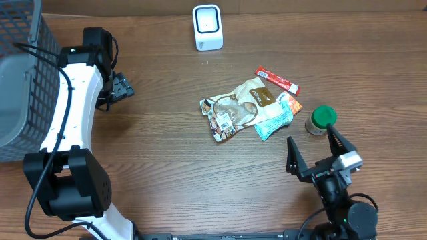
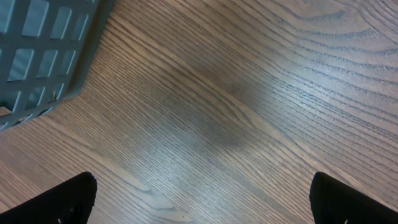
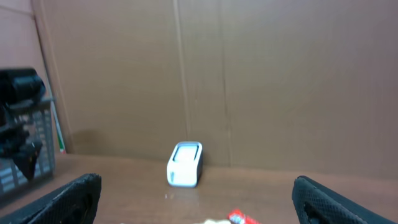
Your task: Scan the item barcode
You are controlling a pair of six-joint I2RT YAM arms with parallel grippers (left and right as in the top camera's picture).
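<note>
Lying in a loose cluster right of centre in the overhead frame: tan snack pouch [image 1: 237, 107], flat on the wooden table [image 1: 173, 173], a white label patch at its lower left. Touching the pouch's right edge, a teal-and-orange packet [image 1: 277, 117]; just above, toward the upper right, a red stick packet [image 1: 277, 79]; at the right end of the cluster, a green-lidded jar [image 1: 321, 120], upright. Well apart at top centre, white barcode scanner [image 1: 207, 27], standing alone.

Right gripper [image 1: 310, 137] in the lower right, just below the jar, jaws spread wide and grasping nothing. From its wrist view: right gripper [image 3: 199, 202] with dark fingers in both bottom corners, scanner [image 3: 185, 165] ahead at lower centre, tip of the red packet [image 3: 239, 218] at the bottom edge.

Left gripper [image 1: 123, 87] in the upper left, beside a grey mesh basket [image 1: 20, 80], far from the items. From its wrist view: left gripper [image 2: 205, 205] released and empty, over bare wood, basket corner [image 2: 43, 50] at upper left.
</note>
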